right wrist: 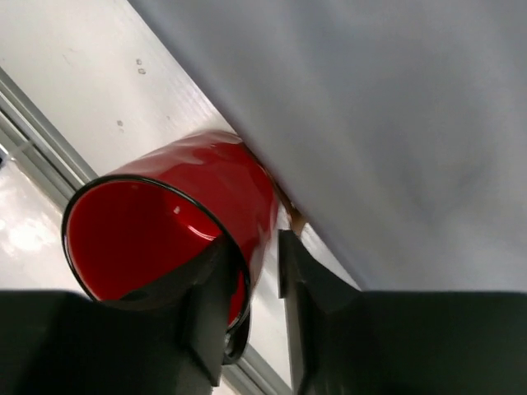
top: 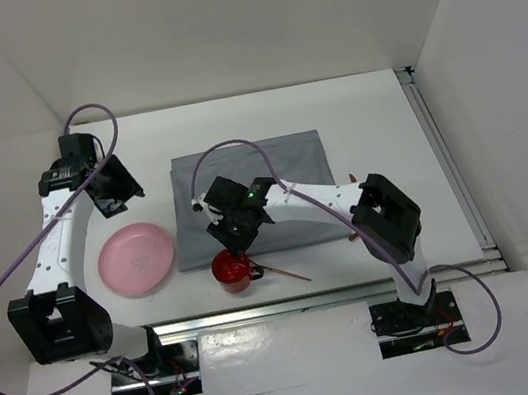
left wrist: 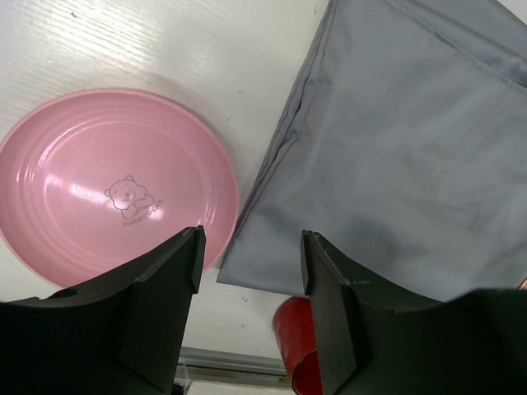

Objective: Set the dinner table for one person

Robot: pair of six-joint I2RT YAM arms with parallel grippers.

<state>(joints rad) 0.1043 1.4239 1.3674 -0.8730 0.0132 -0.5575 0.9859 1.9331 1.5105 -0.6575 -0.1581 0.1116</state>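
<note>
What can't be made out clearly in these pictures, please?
- Top view: far side of the red mug is covered by the right gripper; grip unclear.
- Top view: thin brown stick, too small to identify.
- Left wrist view: lower rim of the pink plate is hidden behind the left gripper.

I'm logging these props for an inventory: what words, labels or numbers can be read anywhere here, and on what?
On the pink plate: one short line of print under a bear drawing, too small and blurred to read.
On the red mug and the grey cloth: no text.
</note>
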